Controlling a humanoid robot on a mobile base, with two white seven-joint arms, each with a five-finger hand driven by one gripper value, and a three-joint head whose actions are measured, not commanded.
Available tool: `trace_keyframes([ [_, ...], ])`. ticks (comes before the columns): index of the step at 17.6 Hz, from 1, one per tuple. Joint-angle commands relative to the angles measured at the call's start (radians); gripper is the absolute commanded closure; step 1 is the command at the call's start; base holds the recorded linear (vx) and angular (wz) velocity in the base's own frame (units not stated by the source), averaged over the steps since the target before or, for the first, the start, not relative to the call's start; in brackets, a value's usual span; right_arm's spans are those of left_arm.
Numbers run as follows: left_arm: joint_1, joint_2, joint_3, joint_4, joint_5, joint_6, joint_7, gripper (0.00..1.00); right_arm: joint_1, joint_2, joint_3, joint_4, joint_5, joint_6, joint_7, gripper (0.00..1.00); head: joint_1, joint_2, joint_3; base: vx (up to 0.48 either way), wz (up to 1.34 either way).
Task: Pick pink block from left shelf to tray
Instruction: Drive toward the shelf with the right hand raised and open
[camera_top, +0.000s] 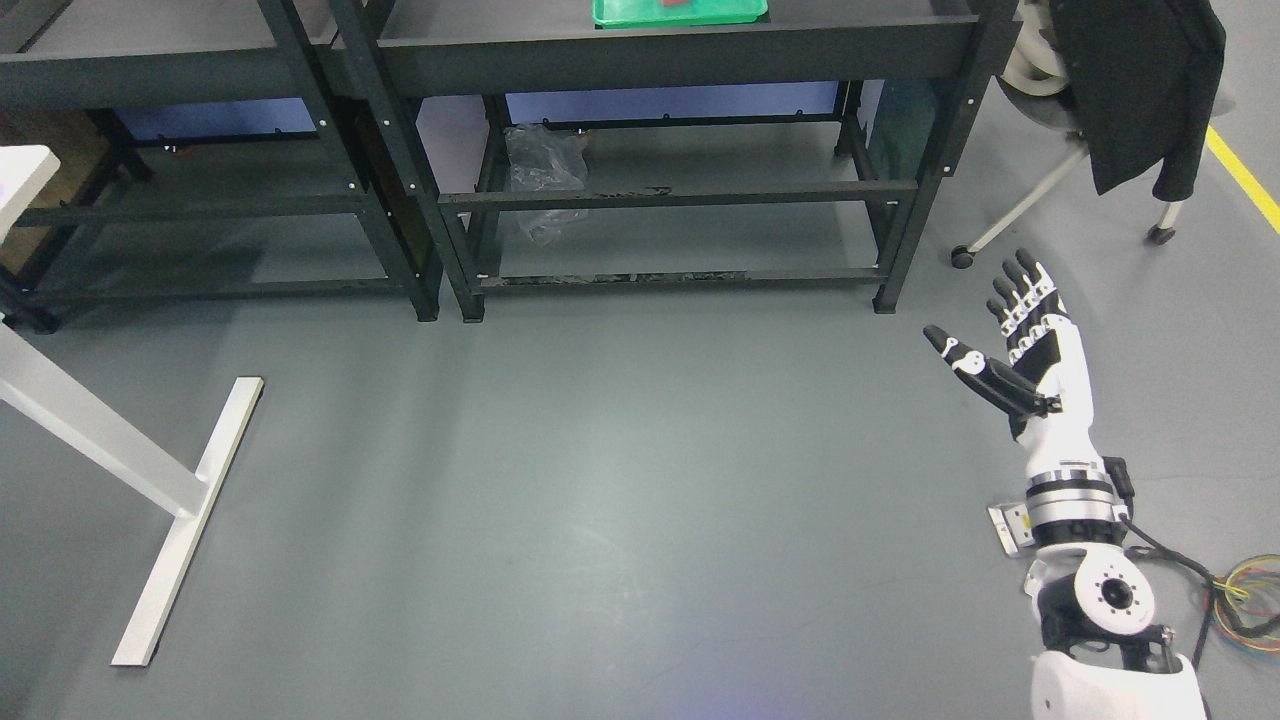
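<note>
grey floor (600, 500) throughout. far up and left of the fingers, two black metal racks (660, 190) side by side, with crumpled clear plastic (540, 175) on the lower level of the right-hand one. just above the fingers, a wheeled chair (1040, 180) draped with a black jacket (1140, 80). up and right of the fingers, a yellow floor line (1245, 180). far left, a white table leg and foot (170, 500). below and right, coloured wires (1250, 600).

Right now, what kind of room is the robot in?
Probably a lab or workshop: black metal shelves on a bare grey floor, yellow floor tape, and a green tray on one shelf.
</note>
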Motion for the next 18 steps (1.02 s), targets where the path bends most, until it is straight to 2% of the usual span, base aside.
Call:
trace_keyframes([
  [1, 0.020, 0.017, 0.000, -0.017, 0.000, 0.000, 0.000, 0.00, -0.003, -0.017, -0.003, -0.009, -0.001, 0.001, -0.013, 0.00, 0.0000, 0.000, 0.000, 0.000, 0.00],
  [4, 0.020, 0.017, 0.000, -0.017, 0.000, 0.000, 0.000, 0.00, -0.002, -0.017, -0.009, -0.009, 0.001, 0.007, -0.011, 0.00, 0.0000, 0.000, 0.000, 0.000, 0.00],
  [7, 0.020, 0.017, 0.000, -0.017, 0.000, 0.000, 0.000, 0.00, 0.005, -0.017, -0.007, -0.009, 0.001, 0.082, -0.011, 0.00, 0.0000, 0.000, 0.000, 0.015, 0.01],
  [9, 0.020, 0.017, 0.000, -0.017, 0.000, 0.000, 0.000, 0.00, 0.008, -0.017, -0.012, -0.009, 0.024, 0.035, -0.019, 0.00, 0.0000, 0.000, 0.000, 0.059, 0.05],
  [10, 0.020, 0.017, 0.000, -0.017, 0.000, 0.000, 0.000, 0.00, 0.009, -0.017, -0.013, -0.009, 0.068, 0.027, -0.024, 0.00, 0.0000, 0.000, 0.000, 0.074, 0.06],
  [12, 0.020, 0.017, 0.000, -0.017, 0.000, 0.000, 0.000, 0.00, 0.008, -0.017, -0.024, -0.009, 0.254, 0.025, -0.050, 0.01, 0.0000, 0.000, 0.000, 0.116, 0.09],
  [14, 0.020, 0.017, 0.000, -0.017, 0.000, 0.000, 0.000, 0.00, 0.008, -0.017, -0.010, -0.010, 0.559, 0.022, -0.134, 0.01, 0.0000, 0.000, 0.000, 0.157, 0.09],
  [18, 0.020, 0.017, 0.000, -0.017, 0.000, 0.000, 0.000, 0.00, 0.021, -0.017, 0.000, -0.012, 0.720, -0.061, -0.139, 0.01, 0.0000, 0.000, 0.000, 0.189, 0.15],
])
